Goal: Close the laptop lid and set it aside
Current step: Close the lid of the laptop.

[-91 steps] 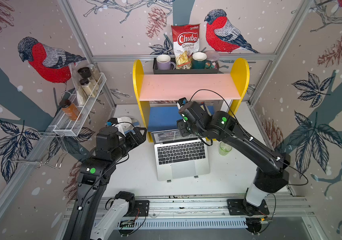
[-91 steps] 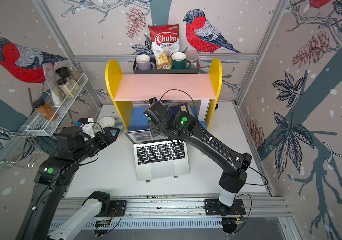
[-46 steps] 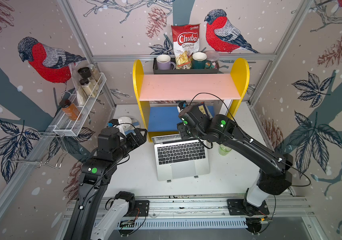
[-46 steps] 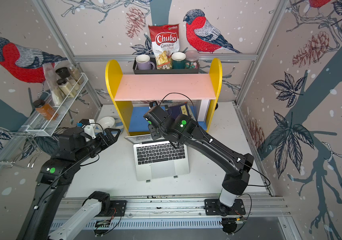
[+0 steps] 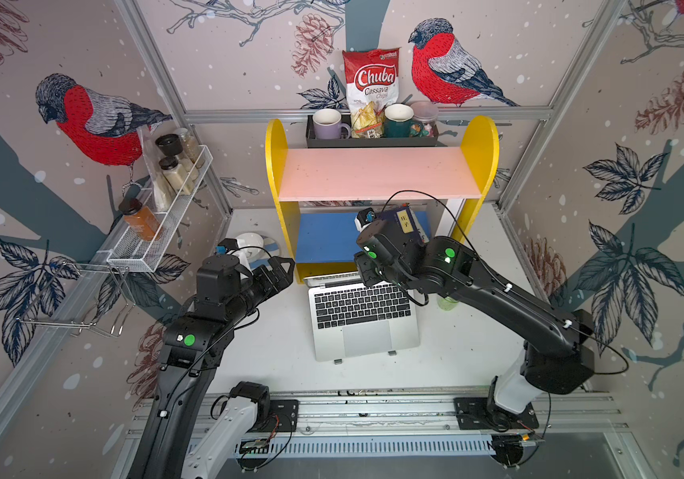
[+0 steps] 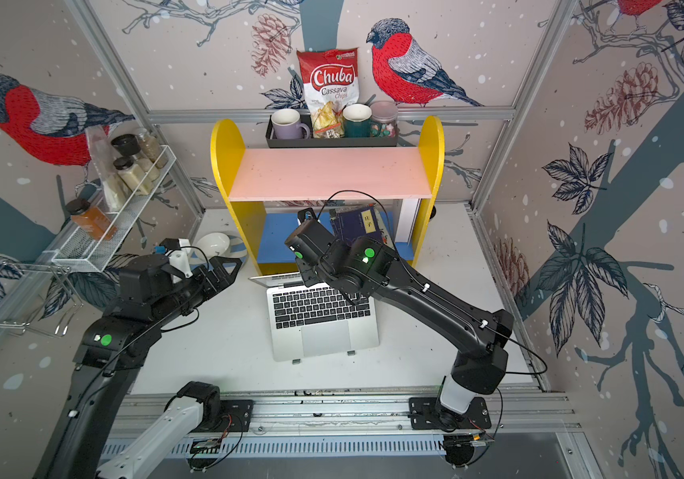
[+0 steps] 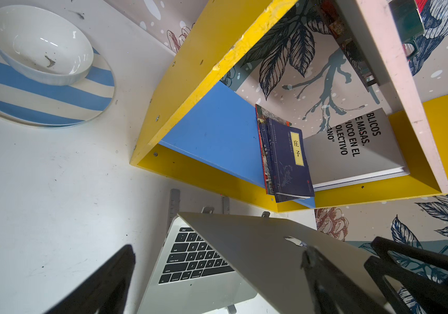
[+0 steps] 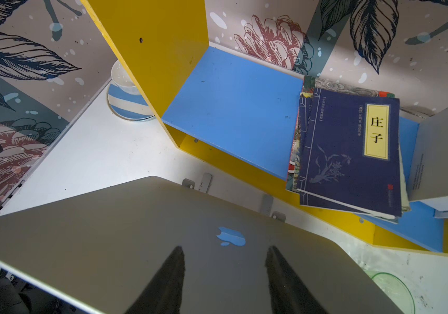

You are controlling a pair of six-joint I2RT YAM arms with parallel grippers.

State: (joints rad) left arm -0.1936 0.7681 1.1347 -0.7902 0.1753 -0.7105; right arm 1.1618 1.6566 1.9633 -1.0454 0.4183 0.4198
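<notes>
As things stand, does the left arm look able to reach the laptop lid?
Probably yes. The left gripper hangs open beside the half-closed lid, with nothing between them. Only the right gripper, resting on the lid's back, occupies its middle; the near edge looks free.

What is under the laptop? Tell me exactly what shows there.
A metal stand, in bits only: pieces poke out behind the lid and at the front edge of the laptop. The laptop covers the rest, so the stand's shape is hidden.
</notes>
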